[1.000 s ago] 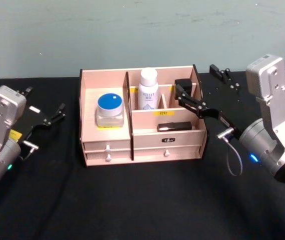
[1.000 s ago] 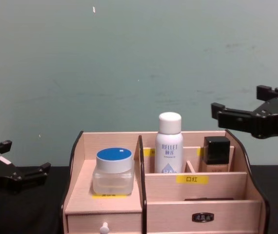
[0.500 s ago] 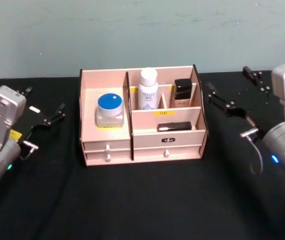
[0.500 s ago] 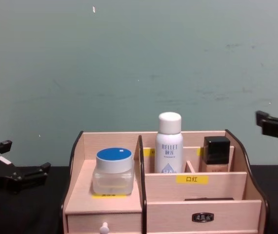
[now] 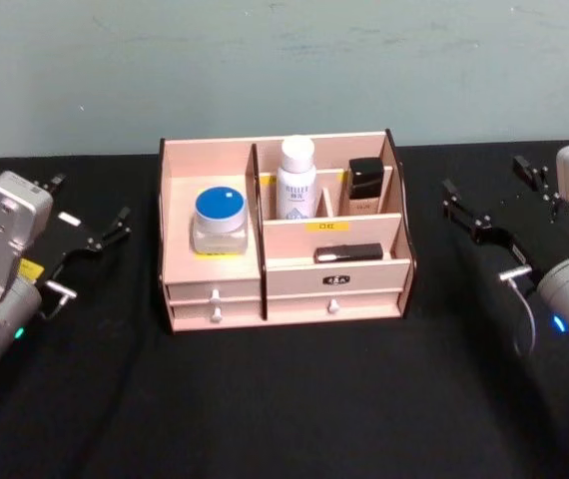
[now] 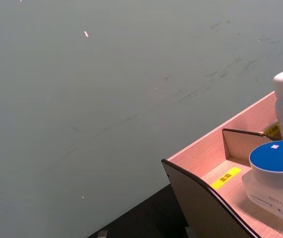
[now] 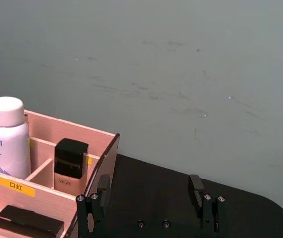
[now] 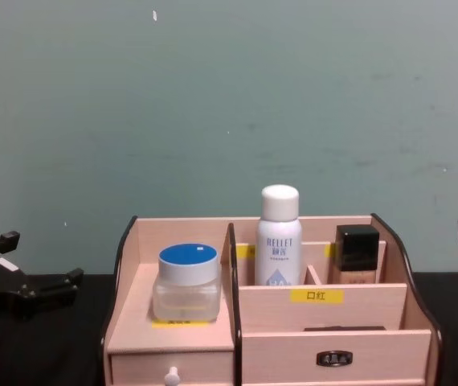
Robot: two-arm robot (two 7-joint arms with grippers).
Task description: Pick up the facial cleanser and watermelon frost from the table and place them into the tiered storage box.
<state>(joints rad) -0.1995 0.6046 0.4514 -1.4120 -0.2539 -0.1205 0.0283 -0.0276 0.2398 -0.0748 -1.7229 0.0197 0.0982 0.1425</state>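
The facial cleanser stands upright in the rear middle compartment of the tiered storage box, directly behind the yellow-labelled divider. The watermelon frost sits in the wide left compartment, blue lid up, resting flat on the compartment floor. A square black-capped bottle occupies the rear right slot, and a flat black case lies on the middle tier below it. Neither task item is on the desk.

The right end effector hangs above the desk to the right of the box, well apart from it, with its fingers spread and nothing between them; the right wrist view confirms the empty gap. The left end effector sits parked to the left of the box, fingers likewise apart and empty.

Assessment: both placements appear complete, and the step in hand is clearance of the arms. No further grasp seems required; the next move calls only for bringing the right arm to rest without brushing the box's curved side.
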